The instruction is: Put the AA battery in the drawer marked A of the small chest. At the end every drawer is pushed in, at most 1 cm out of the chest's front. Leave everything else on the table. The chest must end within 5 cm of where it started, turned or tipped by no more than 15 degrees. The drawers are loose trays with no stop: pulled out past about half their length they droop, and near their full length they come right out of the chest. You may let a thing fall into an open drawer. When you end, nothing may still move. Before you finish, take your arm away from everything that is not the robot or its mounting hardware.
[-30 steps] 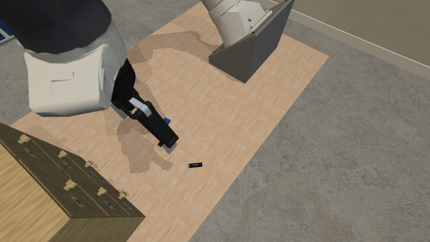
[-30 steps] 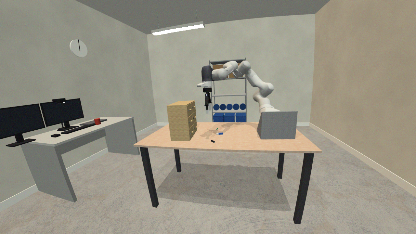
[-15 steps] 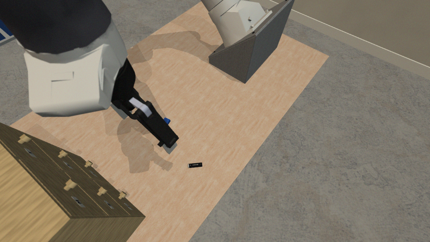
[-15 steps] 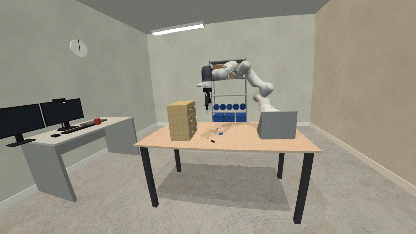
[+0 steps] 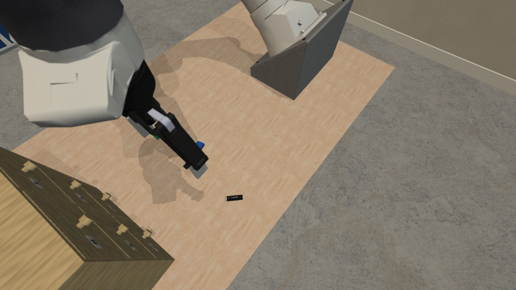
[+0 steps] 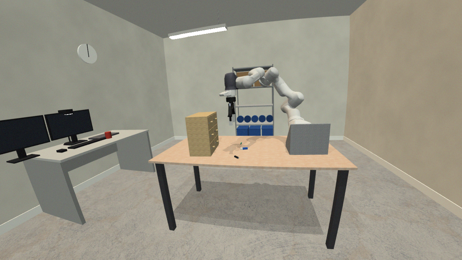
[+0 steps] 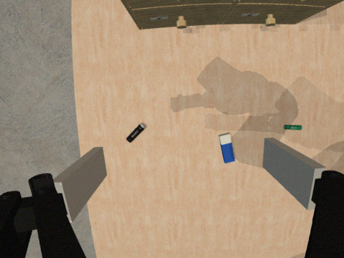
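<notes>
The AA battery (image 5: 234, 197) (image 6: 236, 157) (image 7: 136, 132) is small and black and lies flat on the wooden table (image 5: 259, 119) (image 6: 274, 159) (image 7: 158, 67), near its front edge. The small chest (image 5: 43, 230) (image 6: 200, 134) stands at the table's left end. Its drawers have pale knobs and all look pushed in. The labels are too small to read. My gripper (image 5: 170, 151) (image 6: 230, 122) (image 7: 184, 157) is wide open and empty. It hangs high above the table between the chest and the battery.
A small blue and white block (image 5: 200, 145) (image 6: 244, 148) (image 7: 226, 148) and a thin green piece (image 5: 156, 137) (image 6: 240, 143) (image 7: 292, 127) lie on the table under my gripper. A grey wedge block (image 5: 299, 68) (image 6: 308, 139) at the arm's base stands at the right end.
</notes>
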You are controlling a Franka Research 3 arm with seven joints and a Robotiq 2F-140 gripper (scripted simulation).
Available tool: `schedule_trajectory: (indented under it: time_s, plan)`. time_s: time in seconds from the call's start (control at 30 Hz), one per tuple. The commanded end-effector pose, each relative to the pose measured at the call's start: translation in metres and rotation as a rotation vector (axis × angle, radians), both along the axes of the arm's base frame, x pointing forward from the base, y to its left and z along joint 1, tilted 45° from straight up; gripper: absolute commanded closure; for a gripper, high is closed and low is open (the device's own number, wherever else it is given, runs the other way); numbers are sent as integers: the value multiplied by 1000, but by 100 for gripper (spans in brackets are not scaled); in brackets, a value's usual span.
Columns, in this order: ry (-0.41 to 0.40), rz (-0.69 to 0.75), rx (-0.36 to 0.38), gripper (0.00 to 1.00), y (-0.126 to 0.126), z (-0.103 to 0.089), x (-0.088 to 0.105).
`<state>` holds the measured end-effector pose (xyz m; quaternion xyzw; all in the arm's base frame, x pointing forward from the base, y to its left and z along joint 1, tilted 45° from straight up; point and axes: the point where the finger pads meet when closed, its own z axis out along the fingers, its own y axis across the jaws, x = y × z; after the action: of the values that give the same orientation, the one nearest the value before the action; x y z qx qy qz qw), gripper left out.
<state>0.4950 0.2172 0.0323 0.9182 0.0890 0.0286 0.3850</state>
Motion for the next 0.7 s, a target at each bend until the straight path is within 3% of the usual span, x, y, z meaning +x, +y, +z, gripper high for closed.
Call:
schedule_trajectory:
  time_s: [0.0, 0.3, 0.67]
  plan:
    - [4, 3, -2, 0, -16, 19, 6]
    - [7, 4, -3, 0, -66, 88, 18]
    - [9, 5, -3, 0, -88, 118, 23]
